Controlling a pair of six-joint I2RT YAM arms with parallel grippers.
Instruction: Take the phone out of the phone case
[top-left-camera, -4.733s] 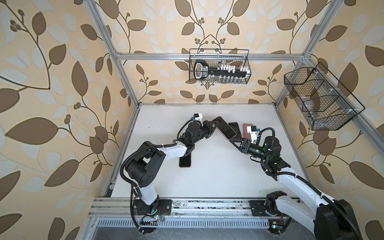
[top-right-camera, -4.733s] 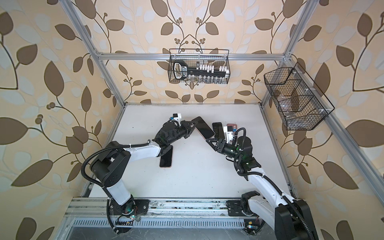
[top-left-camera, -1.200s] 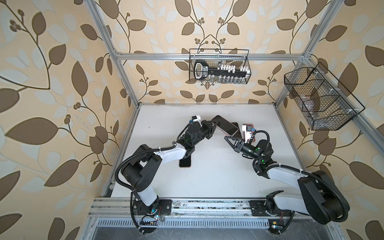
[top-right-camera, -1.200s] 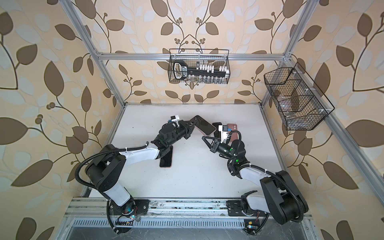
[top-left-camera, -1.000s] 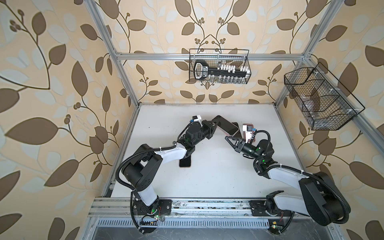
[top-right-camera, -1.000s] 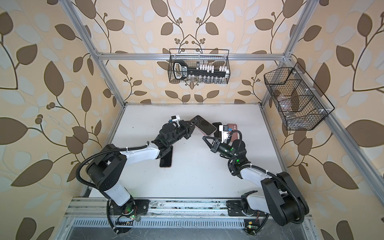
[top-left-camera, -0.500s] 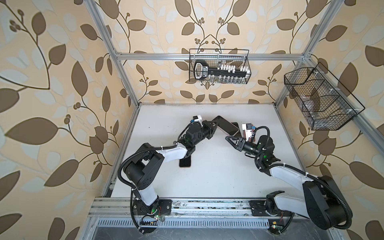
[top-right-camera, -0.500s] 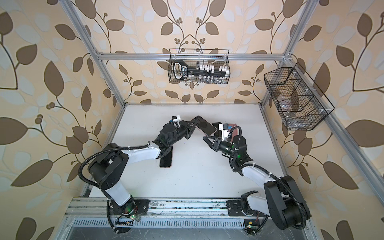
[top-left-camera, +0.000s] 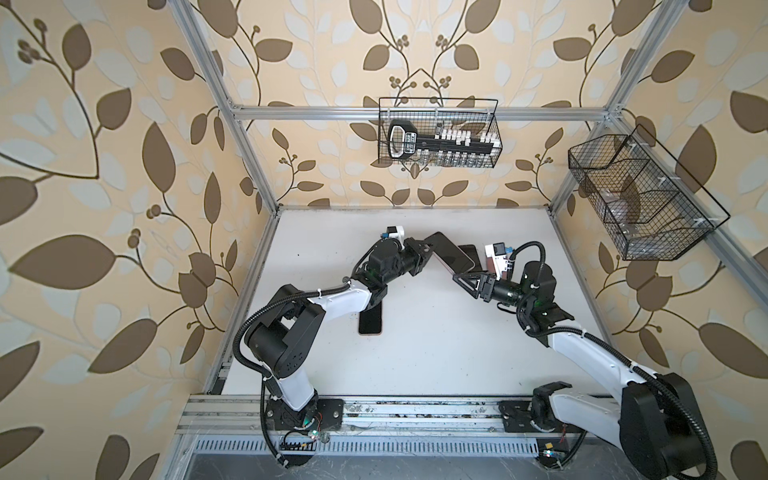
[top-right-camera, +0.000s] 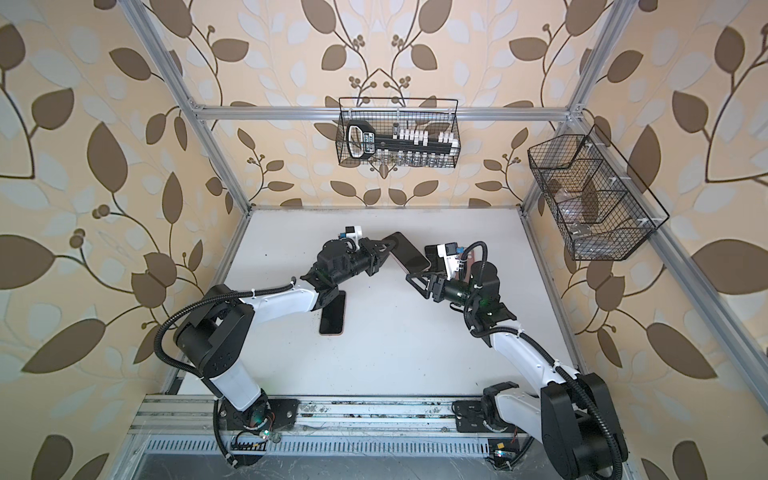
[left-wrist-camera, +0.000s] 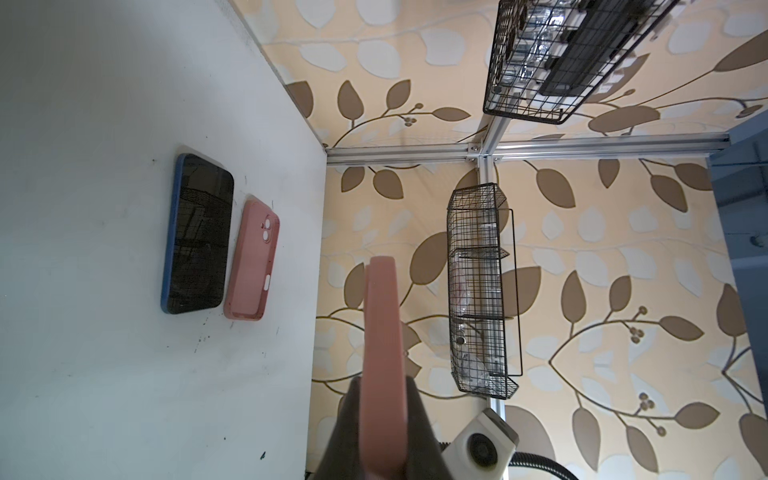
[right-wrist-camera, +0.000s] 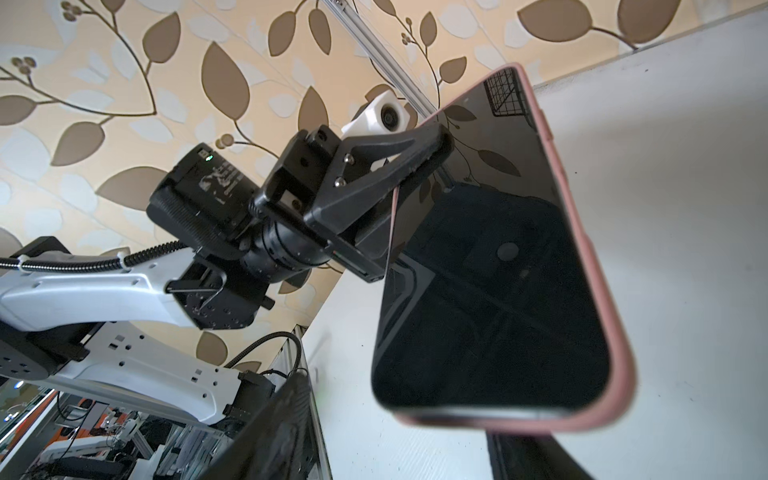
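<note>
We find the left hand (right-wrist-camera: 417, 166) clamped on the pink silicone phone case (left-wrist-camera: 382, 353), black-screened phone (right-wrist-camera: 490, 291) seated inside; the right hand (top-left-camera: 463, 282), parted and empty, should peel one case corner.

Lying on white table (top-left-camera: 415, 353): blue-edged phone (left-wrist-camera: 197, 235) face up, pink case (left-wrist-camera: 252, 262) just beside it, open side up; dark phone (top-left-camera: 370, 322) well apart. Hanging on leaf-patterned walls: back wire basket (top-left-camera: 438, 133) with black tool, side wire basket (top-left-camera: 640, 199).
</note>
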